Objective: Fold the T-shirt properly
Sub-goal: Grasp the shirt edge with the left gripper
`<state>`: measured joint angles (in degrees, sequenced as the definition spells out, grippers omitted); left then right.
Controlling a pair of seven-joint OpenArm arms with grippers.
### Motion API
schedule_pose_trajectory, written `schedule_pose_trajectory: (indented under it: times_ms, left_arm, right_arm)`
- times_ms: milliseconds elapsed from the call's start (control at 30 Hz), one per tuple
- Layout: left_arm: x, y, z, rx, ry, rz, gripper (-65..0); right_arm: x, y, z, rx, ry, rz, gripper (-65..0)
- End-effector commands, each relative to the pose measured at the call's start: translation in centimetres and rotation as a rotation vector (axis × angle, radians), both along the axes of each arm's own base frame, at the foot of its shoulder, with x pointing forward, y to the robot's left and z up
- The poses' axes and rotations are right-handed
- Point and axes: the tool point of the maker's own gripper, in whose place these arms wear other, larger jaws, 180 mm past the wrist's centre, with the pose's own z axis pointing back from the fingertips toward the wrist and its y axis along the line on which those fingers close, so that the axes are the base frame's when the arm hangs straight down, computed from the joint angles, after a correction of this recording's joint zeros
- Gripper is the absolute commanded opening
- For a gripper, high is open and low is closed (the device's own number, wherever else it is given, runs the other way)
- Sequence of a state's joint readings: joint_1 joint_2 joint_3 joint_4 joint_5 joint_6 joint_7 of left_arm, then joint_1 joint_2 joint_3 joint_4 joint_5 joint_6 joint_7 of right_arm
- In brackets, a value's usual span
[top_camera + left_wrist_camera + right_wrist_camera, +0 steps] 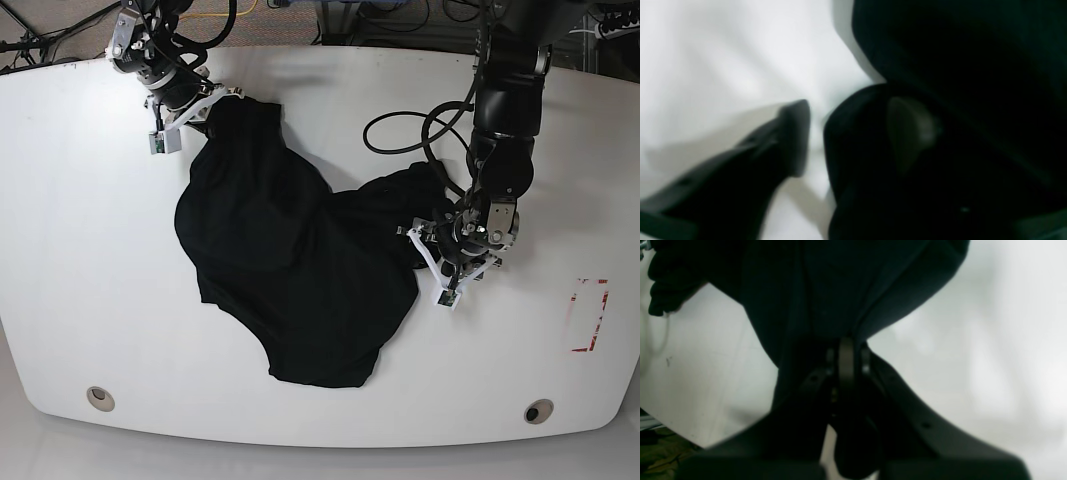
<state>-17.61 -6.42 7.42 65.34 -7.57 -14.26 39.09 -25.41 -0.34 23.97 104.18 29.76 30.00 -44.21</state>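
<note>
The black T-shirt point(290, 260) lies crumpled across the middle of the white table point(80, 250). At the shirt's far left corner, my right gripper point(215, 103) is shut on a pinch of cloth; the right wrist view shows the fingers point(846, 356) pressed together with the T-shirt point(826, 290) fanning out from them. My left gripper point(425, 262) is at the shirt's right edge. In the left wrist view its jaws stand apart around a bunched fold of the T-shirt point(957, 66). One finger point(793, 133) is over bare table, and the other finger point(910, 133) is amid the cloth.
A loop of black cable point(420, 130) hangs from the left arm. A red-outlined rectangle point(590, 315) is marked near the right edge. Two round holes point(100, 398) point(538, 411) sit near the table's front edge.
</note>
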Motion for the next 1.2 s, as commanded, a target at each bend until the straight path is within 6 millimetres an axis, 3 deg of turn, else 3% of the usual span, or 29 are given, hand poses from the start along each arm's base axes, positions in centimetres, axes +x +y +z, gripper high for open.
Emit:
schedule_pose_trajectory:
  times_ms: [0,33,300,500,700,1033,1167]
  left_arm:
    - [0.4,0.2,0.5,-0.005,-0.009,-0.004,-41.3]
    - [0.7,0.6,0.7,-0.003,-0.020,0.006,-44.5]
    - [1.1,2.0,1.2,0.009,-0.046,0.034,-48.9]
    - [0.9,3.6,1.5,0.035,-0.053,0.041,-58.7]
    - [0.4,3.3,1.9,0.047,-0.062,0.022,-63.6]
    - [0.2,2.7,2.3,0.042,-0.080,0.006,-64.3]
    - [0.5,2.7,2.7,0.044,-0.091,0.001,-64.6]
  right_arm:
    - [0.5,-0.3,0.8,-0.005,-0.033,-0.003,-64.9]
    - [0.5,-0.3,0.8,-0.006,-0.035,-0.001,-64.9]
    - [0.5,-0.7,0.8,-0.016,-0.036,-0.003,-64.9]
    - [0.4,-1.3,0.9,-0.035,-0.036,0.005,-65.0]
    - [1.0,-1.7,1.3,-0.063,-0.049,0.027,-65.0]
    - [1.7,-2.1,1.7,-0.092,-0.063,0.032,-65.0]
    - [1.1,-2.3,1.6,-0.102,-0.051,0.026,-65.0]
